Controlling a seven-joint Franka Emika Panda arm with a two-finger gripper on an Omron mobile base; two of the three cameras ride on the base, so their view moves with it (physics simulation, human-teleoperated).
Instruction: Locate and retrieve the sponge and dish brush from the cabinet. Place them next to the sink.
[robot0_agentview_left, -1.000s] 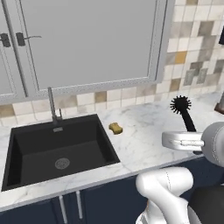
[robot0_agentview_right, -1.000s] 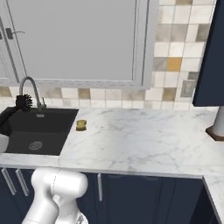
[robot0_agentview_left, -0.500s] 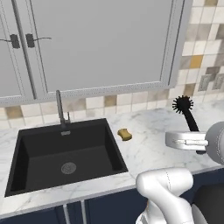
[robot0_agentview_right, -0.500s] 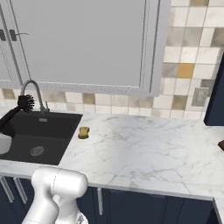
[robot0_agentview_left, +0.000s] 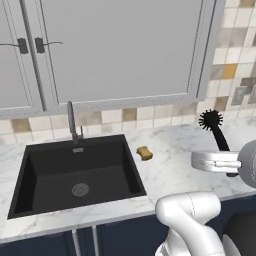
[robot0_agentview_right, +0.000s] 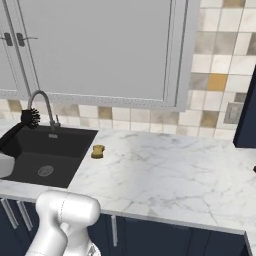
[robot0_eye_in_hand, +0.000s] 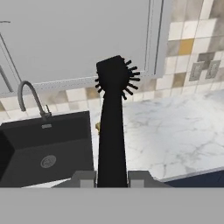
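My gripper (robot0_eye_in_hand: 112, 178) is shut on the handle of the black dish brush (robot0_eye_in_hand: 112, 131), which stands upright with its bristled head on top. In the left base view the gripper (robot0_agentview_left: 225, 160) holds the dish brush (robot0_agentview_left: 211, 120) above the counter, right of the sink (robot0_agentview_left: 30, 172). The mustard sponge (robot0_agentview_left: 144, 152) lies on the marble just right of the basin, apart from the brush. From the right base view the sponge (robot0_agentview_right: 98, 151) sits beside the sink (robot0_agentview_right: 75, 150), with the brush head (robot0_agentview_right: 31, 118) at the far left. A sliver of the navy cabinet (robot0_agentview_right: 248, 117) shows at the right edge.
A slim grey faucet (robot0_agentview_left: 72, 121) rises behind the basin. Pale grey panelled doors (robot0_agentview_left: 120, 50) hang above the tiled backsplash. White marble counter (robot0_agentview_right: 170, 175) stretches right of the sink. A wall outlet (robot0_agentview_right: 233, 113) sits on the tiles.
The whole scene has slid slightly right and down in both base views, so the base has moved. The brush stays gripped and the sponge has kept its place by the sink.
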